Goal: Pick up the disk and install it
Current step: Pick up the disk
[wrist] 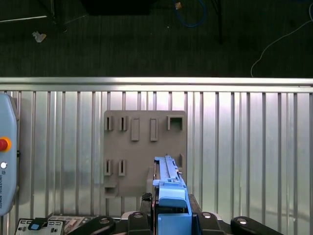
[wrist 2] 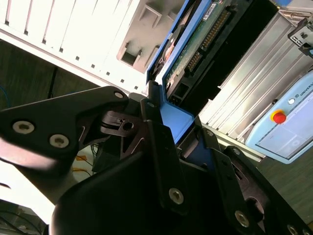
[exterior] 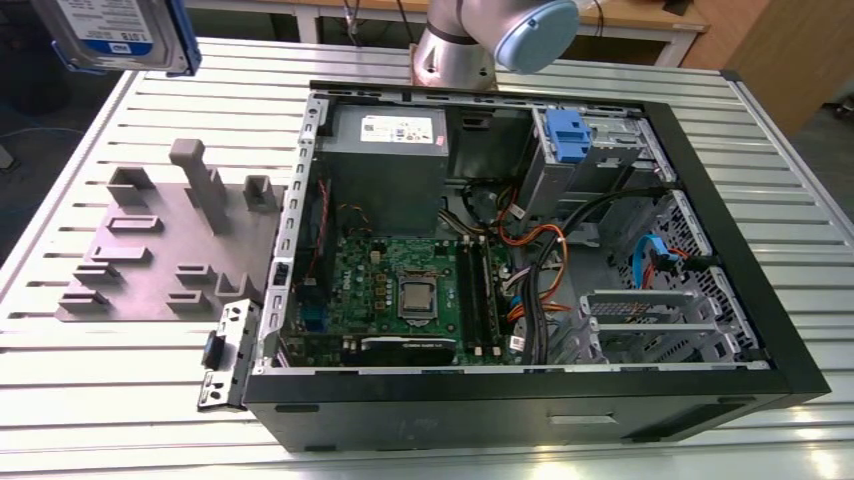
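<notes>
silver slatted table, dark floor beyond; gripper clenched on the disk, upper left of the exterior view.

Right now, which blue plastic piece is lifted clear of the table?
The blue-railed silver disk, held aloft; the lone blue clip sits inside the black computer case.

The arm is a smooth silver-grey metal tube with a rounded, pale blue joint cap. In the second wrist view, the gripper is matt black, built of flat angular links joined by round silver screws.
</notes>
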`<state>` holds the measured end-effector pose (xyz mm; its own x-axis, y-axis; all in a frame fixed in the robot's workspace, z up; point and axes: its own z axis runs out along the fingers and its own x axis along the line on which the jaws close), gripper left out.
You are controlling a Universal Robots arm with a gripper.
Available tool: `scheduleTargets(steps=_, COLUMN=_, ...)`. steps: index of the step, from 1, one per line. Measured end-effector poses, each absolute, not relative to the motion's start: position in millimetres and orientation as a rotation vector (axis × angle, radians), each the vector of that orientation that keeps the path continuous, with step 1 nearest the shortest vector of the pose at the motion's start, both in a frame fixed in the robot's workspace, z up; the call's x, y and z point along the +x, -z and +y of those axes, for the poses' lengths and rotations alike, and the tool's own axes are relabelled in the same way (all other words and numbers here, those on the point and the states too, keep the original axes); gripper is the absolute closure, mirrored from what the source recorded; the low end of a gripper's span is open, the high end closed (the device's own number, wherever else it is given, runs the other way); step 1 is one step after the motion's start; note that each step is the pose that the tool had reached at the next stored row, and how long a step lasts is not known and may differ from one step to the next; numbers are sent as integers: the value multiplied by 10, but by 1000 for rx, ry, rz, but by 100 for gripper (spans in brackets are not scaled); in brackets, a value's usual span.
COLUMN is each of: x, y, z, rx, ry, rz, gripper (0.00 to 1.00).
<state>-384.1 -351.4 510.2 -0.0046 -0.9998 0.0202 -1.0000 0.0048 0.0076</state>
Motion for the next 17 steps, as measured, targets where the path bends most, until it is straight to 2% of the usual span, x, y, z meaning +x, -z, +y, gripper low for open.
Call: scheduleTargets(steps=17, x=-3760, y=-5102, z=-3514, rx=2202, ry=-14, rz=-2213, gripper=64)
